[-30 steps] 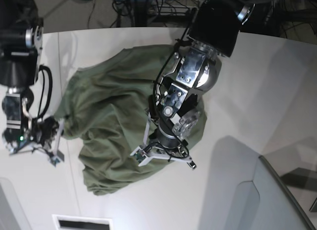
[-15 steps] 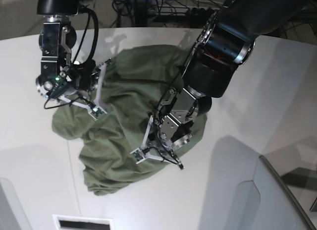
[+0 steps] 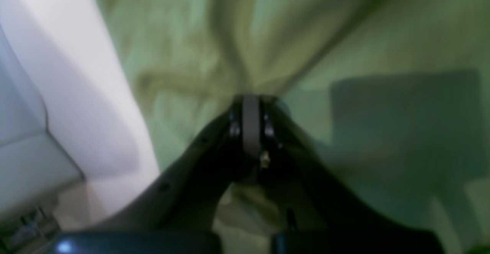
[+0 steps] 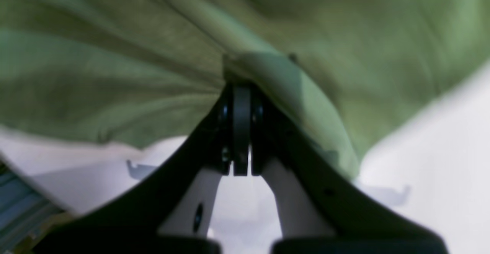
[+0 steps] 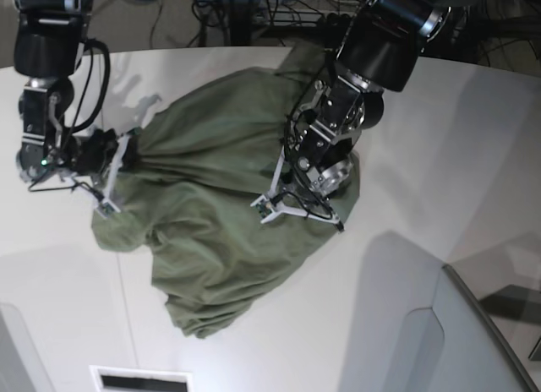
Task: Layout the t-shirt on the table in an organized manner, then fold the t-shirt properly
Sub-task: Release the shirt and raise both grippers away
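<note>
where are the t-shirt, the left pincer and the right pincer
t-shirt (image 5: pixel 211 231), base view, on the wrinkled cloth between the arms
left pincer (image 5: pixel 296 208), base view, at its tips shut on the shirt
right pincer (image 5: pixel 114 185), base view, at its tips pinching the shirt's edge

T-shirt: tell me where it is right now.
In the base view the t-shirt lies bunched on the middle of the table, pinched by the right gripper at its left edge and the left gripper near its right side.

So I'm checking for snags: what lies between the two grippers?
Only bunched t-shirt cloth spans from the right gripper to the left gripper in the base view; nothing else shows there.
</note>
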`<control>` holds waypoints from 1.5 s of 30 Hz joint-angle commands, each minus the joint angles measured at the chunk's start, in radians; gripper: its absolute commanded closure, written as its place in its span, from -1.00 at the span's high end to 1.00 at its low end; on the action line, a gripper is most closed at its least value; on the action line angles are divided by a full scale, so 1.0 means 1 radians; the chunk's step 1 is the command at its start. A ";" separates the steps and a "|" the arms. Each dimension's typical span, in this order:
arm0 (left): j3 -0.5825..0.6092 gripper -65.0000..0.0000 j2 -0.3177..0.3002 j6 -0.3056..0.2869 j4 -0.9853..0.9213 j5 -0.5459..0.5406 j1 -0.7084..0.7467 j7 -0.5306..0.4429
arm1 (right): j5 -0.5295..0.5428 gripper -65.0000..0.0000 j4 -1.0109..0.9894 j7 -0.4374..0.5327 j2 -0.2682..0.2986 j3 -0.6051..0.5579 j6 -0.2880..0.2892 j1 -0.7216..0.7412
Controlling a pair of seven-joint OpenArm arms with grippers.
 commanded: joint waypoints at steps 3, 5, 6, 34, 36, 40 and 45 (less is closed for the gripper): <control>0.004 -1.00 0.025 0.003 0.075 0.006 0.031 0.006 | -0.081 -1.00 -0.110 -0.004 0.069 -0.001 -0.036 0.094; 0.004 -1.00 0.067 0.003 0.075 0.005 0.043 0.006 | -0.081 -1.00 -0.184 0.016 0.092 -0.003 -0.036 0.160; 0.005 -1.00 0.085 0.003 0.075 0.003 0.046 0.006 | -0.081 -1.00 -0.213 0.025 0.098 -0.003 -0.036 0.190; -0.231 -1.00 -0.114 -0.003 0.542 -0.224 0.071 0.156 | -0.125 -0.35 0.646 -0.357 -0.188 0.241 -0.059 -0.047; -0.260 -1.00 -0.146 -0.003 0.574 -0.224 0.123 0.155 | -0.124 0.12 0.695 -0.361 -0.250 0.258 -0.056 -0.113; -0.326 -1.00 -0.180 -0.035 0.629 -0.226 0.247 0.109 | -0.099 0.47 0.797 -0.360 -0.304 0.297 -0.055 -0.241; -0.472 -1.00 -0.176 -0.155 0.640 -0.344 0.436 -0.094 | 0.137 0.26 0.795 -0.360 -0.301 0.327 -0.062 -0.384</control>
